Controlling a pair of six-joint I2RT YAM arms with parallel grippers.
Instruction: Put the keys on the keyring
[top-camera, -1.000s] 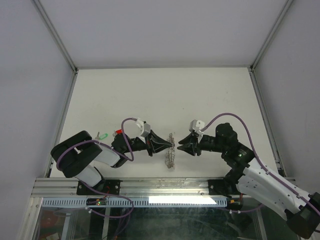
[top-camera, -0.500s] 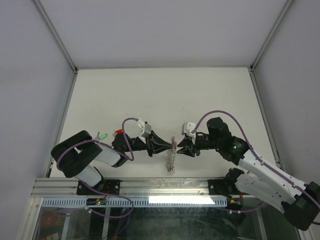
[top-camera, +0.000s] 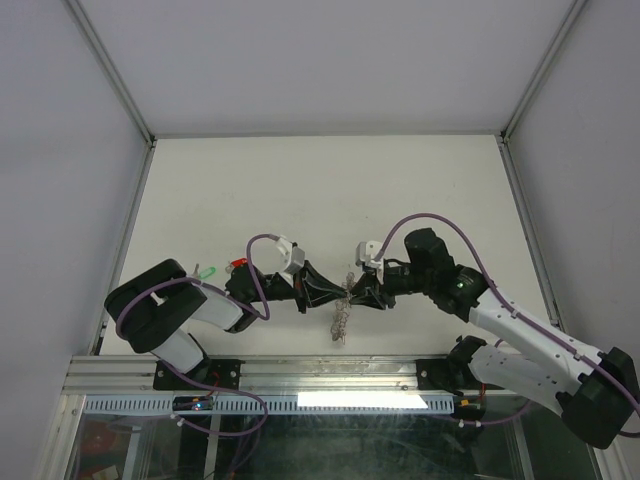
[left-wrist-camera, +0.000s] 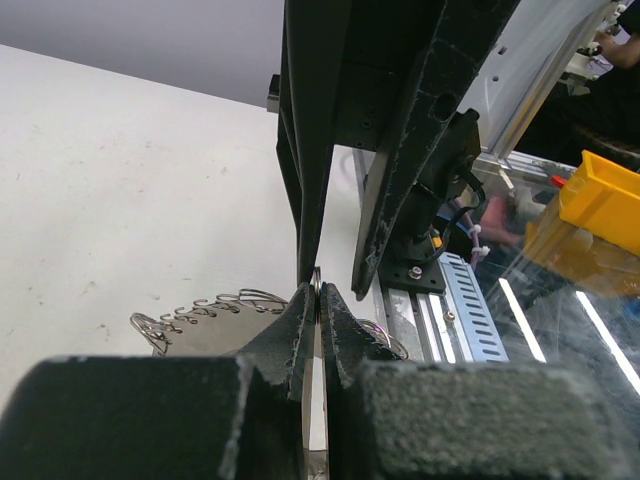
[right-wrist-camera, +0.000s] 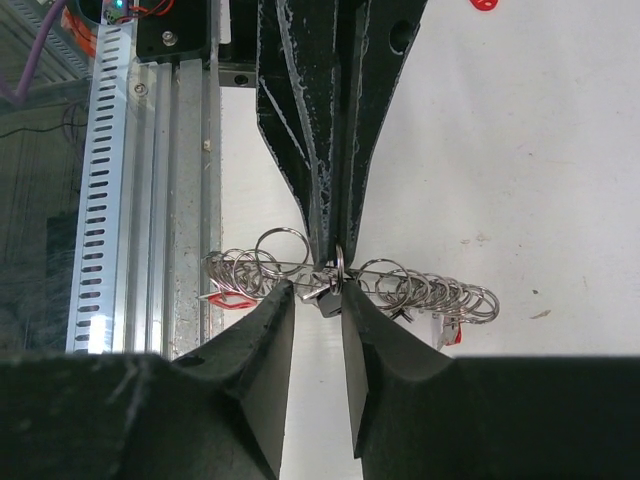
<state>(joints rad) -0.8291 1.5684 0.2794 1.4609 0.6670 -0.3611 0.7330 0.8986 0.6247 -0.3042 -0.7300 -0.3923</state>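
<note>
The keyring (top-camera: 342, 318) stands on edge near the table's front, and my left gripper (top-camera: 337, 291) is shut on its rim. In the left wrist view the thin rim runs between the shut pads of the left gripper (left-wrist-camera: 317, 295), and the flat grey keyring (left-wrist-camera: 200, 332) shows its looped wire fringe. My right gripper (top-camera: 358, 294) meets it tip to tip from the right. Its jaws (right-wrist-camera: 318, 290) stand apart around a black-headed key (right-wrist-camera: 328, 300) and a small ring (right-wrist-camera: 340, 266) at the fringe (right-wrist-camera: 440, 292). Red key heads (right-wrist-camera: 230, 297) hang there. Loose green (top-camera: 207, 270) and red (top-camera: 238, 265) keys lie by the left arm.
An aluminium rail (top-camera: 320, 375) runs along the table's near edge, just below the keyring; it shows as a slotted rail (right-wrist-camera: 150, 200) in the right wrist view. A yellow bin (left-wrist-camera: 600, 200) sits beyond the table edge. Enclosure posts and walls bound the white table (top-camera: 330, 190).
My right gripper has moved left from a gap beside the keyring until its tips reach the ring and the left gripper's tips. The left gripper and keyring have stayed put.
</note>
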